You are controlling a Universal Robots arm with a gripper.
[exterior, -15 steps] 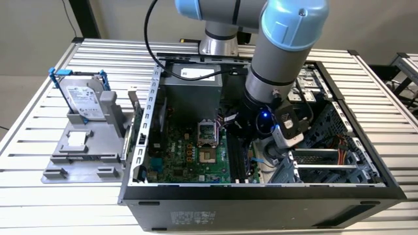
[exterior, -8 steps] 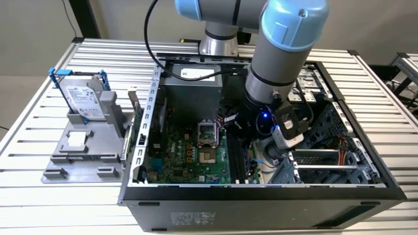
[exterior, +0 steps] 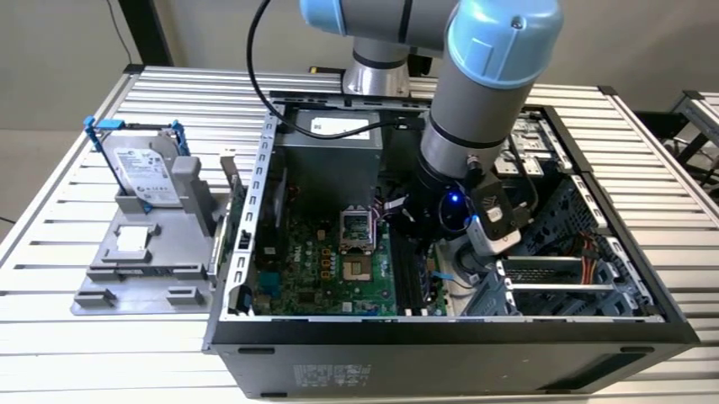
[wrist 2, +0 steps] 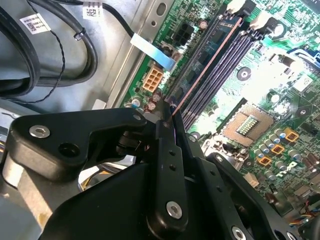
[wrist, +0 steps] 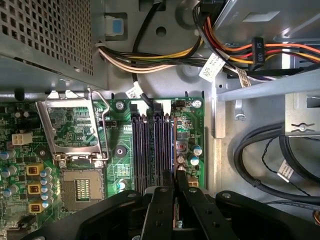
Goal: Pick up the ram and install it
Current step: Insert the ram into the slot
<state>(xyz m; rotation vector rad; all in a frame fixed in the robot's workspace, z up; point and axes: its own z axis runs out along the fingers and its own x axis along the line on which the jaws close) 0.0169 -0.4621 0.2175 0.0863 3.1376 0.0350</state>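
The ram [wrist 2: 207,62], a thin dark circuit-board stick seen edge-on, stands in the outermost of the long black motherboard slots [wrist: 152,145], its near end clamped between the black gripper [wrist 2: 167,122] fingers. It looks light and stiff but fragile, so I'd hold it by the bare edges, not the chips. Around it lie the green motherboard [exterior: 326,252] and the open black computer case [exterior: 450,345].

A slatted metal table [exterior: 101,320] carried an open computer case [exterior: 450,345]; beside the case stood a grey fixture [exterior: 146,252].
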